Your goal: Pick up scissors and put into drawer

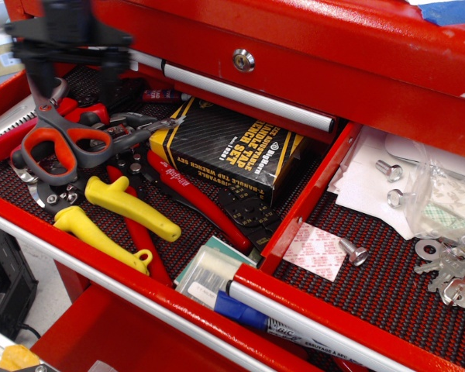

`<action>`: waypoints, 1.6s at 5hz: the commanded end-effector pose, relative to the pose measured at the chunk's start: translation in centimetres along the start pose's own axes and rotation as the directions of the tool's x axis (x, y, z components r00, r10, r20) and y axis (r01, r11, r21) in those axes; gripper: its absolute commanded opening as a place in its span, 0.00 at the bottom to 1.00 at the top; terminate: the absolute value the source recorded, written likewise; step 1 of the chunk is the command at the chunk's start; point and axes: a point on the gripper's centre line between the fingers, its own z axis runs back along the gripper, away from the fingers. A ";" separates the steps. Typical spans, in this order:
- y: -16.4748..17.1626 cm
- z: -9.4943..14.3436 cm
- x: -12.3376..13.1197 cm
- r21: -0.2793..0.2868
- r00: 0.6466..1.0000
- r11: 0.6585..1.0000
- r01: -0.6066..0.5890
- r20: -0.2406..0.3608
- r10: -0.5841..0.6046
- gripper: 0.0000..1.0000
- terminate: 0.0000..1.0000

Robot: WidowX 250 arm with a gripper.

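Right now the scissors (58,143) lie in the left drawer (8,205), close to its left end. Their grey handles with the orange-red lining point toward the front edge, and the blades run up toward the back wall, resting over other tools. Above the blades hangs the gripper (70,74), black and blurred. Its two fingers (108,81) point downward and stand apart, one at each side of the blade area, and between them I see nothing held. I cannot tell if the fingers touch the scissors.

Just beside the handles, toward the front edge, lie the yellow-handled pliers (116,217), and the red-handled pliers (190,194) cross under them toward the middle. A black-and-yellow box (229,151) sits near the right wall of this drawer. At the front right corner of the same drawer lie a small clear packet (213,271) and a blue marker (244,314).

A red divider separates this part from the right drawer (387,287), which has a dark ribbed liner. On it I see white papers (368,182), some bolts (353,252), a plastic bag (449,205) and a bunch of keys (449,275) near the right edge. Behind both, a closed drawer front carries a silver pull bar (248,97) and a round lock (243,60).
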 end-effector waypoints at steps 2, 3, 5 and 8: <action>3.5 -4.0 0.8 -0.025 0.999 0.999 0.031 -0.011 -0.032 1.00 0.00; 3.6 -5.3 0.9 -0.057 0.998 0.997 0.060 -0.030 -0.061 1.00 0.00; 0.9 -3.1 0.1 -0.051 0.986 0.996 0.070 -0.147 -0.077 0.00 0.00; -7.9 7.4 -5.4 0.096 0.935 0.985 -0.145 -0.312 0.168 0.00 0.00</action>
